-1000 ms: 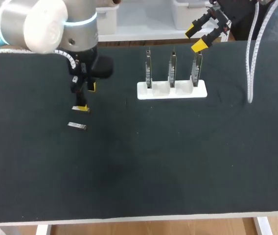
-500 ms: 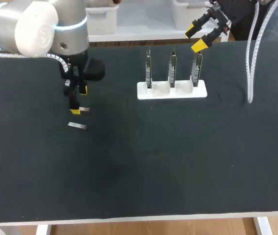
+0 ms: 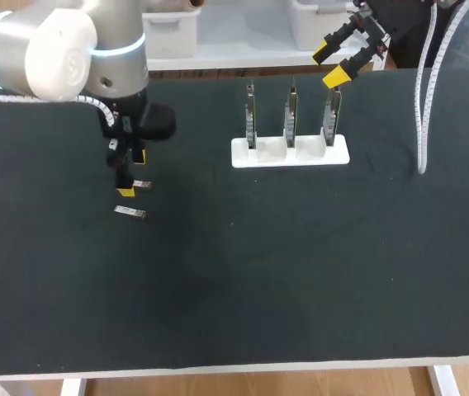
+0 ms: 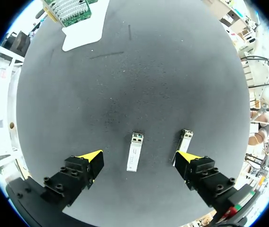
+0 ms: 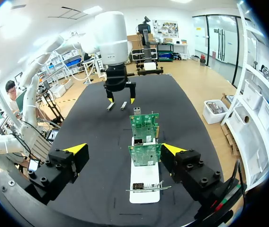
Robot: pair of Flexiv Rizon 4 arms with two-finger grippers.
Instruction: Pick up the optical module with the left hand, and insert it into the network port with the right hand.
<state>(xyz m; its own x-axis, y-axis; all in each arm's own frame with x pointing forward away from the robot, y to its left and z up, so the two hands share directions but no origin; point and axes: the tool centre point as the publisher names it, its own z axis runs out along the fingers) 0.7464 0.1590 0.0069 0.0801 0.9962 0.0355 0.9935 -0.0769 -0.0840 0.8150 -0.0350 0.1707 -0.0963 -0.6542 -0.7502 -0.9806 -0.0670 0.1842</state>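
Two small silver optical modules lie on the black table. In the left wrist view one module (image 4: 134, 157) lies under the gap of my open left gripper (image 4: 139, 159), untouched. The second module (image 4: 184, 141) lies just ahead of one yellow fingertip (image 4: 185, 156). From the head view the left gripper (image 3: 132, 172) hangs over the modules (image 3: 130, 213) (image 3: 142, 185) at the table's left. A white holder (image 3: 291, 153) carries three upright network cards (image 3: 290, 115). My right gripper (image 3: 342, 55) stands open above the far edge, behind the holder, with the cards (image 5: 145, 153) ahead of it (image 5: 124, 149).
A white cable (image 3: 423, 99) hangs down onto the table at the right. The black mat (image 3: 259, 272) stretches bare across the front half. In the right wrist view the left arm's gripper (image 5: 120, 94) stands beyond the cards, over both modules.
My left arm has shifted a little to the left and nearer the modules, its gripper still open. The right arm has not moved.
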